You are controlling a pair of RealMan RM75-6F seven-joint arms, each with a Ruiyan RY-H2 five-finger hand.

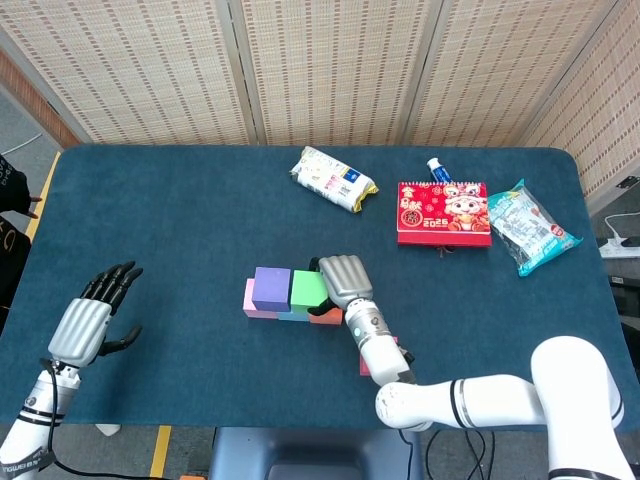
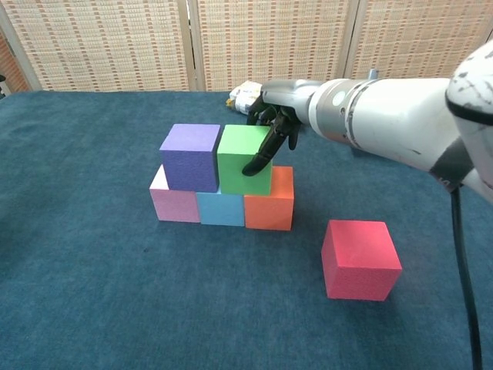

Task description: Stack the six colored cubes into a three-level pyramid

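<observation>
A pink cube (image 2: 174, 204), a light blue cube (image 2: 221, 208) and an orange cube (image 2: 271, 204) form a row on the blue table (image 2: 92, 293). On top sit a purple cube (image 2: 190, 156) and a green cube (image 2: 243, 158), side by side and nearly touching. My right hand (image 2: 273, 131) reaches over from the right, and one fingertip rests on the green cube's front face. A red cube (image 2: 360, 258) lies alone to the right in front. In the head view my left hand (image 1: 90, 318) hovers at the table's left edge, fingers spread and holding nothing.
At the back of the table lie a white wipes pack (image 1: 333, 179), a red calendar (image 1: 444, 212), a small blue-capped bottle (image 1: 438, 168) and a snack bag (image 1: 530, 226). Woven screens stand behind the table.
</observation>
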